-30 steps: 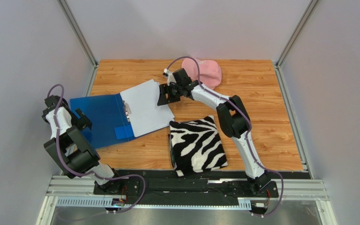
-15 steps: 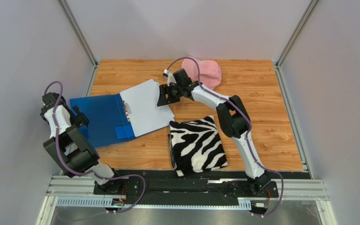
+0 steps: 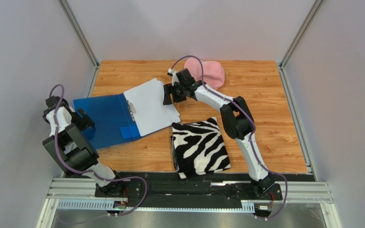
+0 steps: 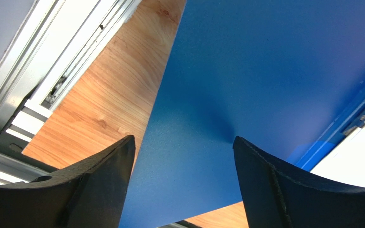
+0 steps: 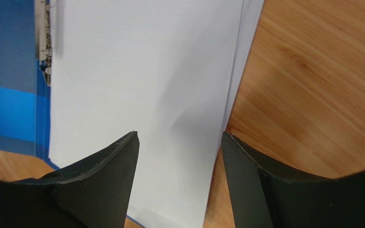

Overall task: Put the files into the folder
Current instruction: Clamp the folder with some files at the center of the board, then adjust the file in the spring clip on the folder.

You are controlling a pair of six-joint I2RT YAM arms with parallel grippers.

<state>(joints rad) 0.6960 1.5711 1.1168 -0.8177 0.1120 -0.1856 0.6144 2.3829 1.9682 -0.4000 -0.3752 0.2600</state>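
We are looking at the folder (image 3: 101, 118) lying open and flat on the tabletop (image 3: 265, 95). Its spine, with the metal clip (image 3: 131, 108), is running from the far side toward the arms' bases at a slight slant. The files (image 3: 151, 107) are lying as a stack on the right half, their left edge against the clip and a few sheets fanning out at the far right edge.

The bare blue cover is stretching out left of the spine, and we are judging that the next move is turning on this. The cover's free edge is lying on the left arm's side, right at the left gripper (image 3: 87, 121). Its fingers are standing apart and clamping nothing, with blue showing between them in the wrist view. The right gripper (image 3: 169, 95) is hovering over the stack's right edge, also spread and holding nothing.

So we are taking the left arm as the nearer one for swinging the cover rightward over the papers. The right arm is sitting better for squaring or pinning the stack.
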